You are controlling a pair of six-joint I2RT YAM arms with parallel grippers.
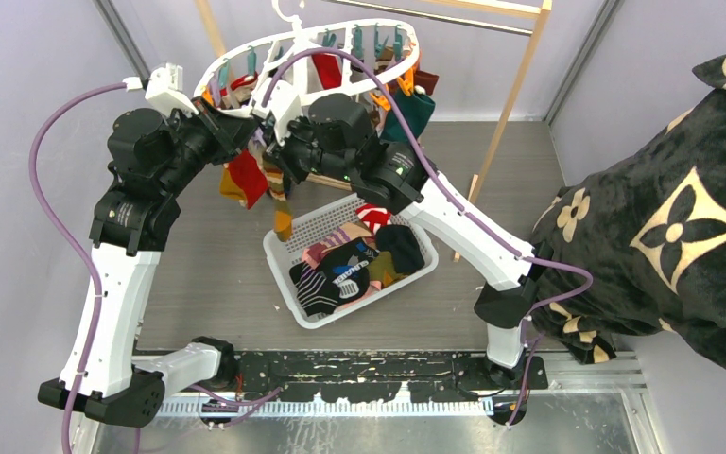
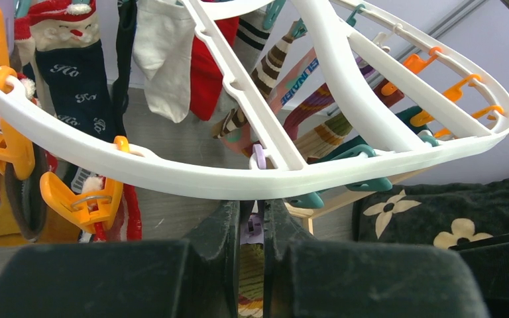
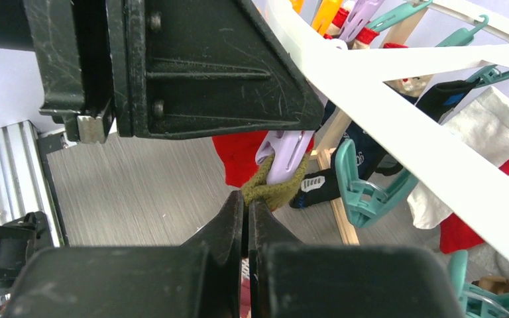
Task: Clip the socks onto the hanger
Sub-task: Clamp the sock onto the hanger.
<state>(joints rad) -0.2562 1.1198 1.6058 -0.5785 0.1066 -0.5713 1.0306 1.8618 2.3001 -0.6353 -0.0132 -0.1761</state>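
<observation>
The white oval hanger (image 1: pixel 236 59) hangs at the back with several socks clipped to it. It fills the left wrist view (image 2: pixel 192 179). My left gripper (image 2: pixel 254 215) is just under the ring, shut on a purple peg (image 2: pixel 254 230). My right gripper (image 3: pixel 246 202) is right beside it, shut on the cuff of an olive sock (image 3: pixel 275 191). The tip of the purple peg (image 3: pixel 285 156) sits on that cuff. The sock (image 1: pixel 284 219) hangs down between both grippers. Whether the peg grips the cuff I cannot tell. More socks (image 1: pixel 350 265) lie in the basket.
A white mesh basket (image 1: pixel 280 257) stands on the table under the hanger. A light wooden rack frame (image 1: pixel 520 85) stands behind. A big black plush blanket with beige flowers (image 1: pixel 662 218) lies at the right. Orange pegs (image 2: pixel 83 199) and teal pegs (image 3: pixel 361 189) hang close to the grippers.
</observation>
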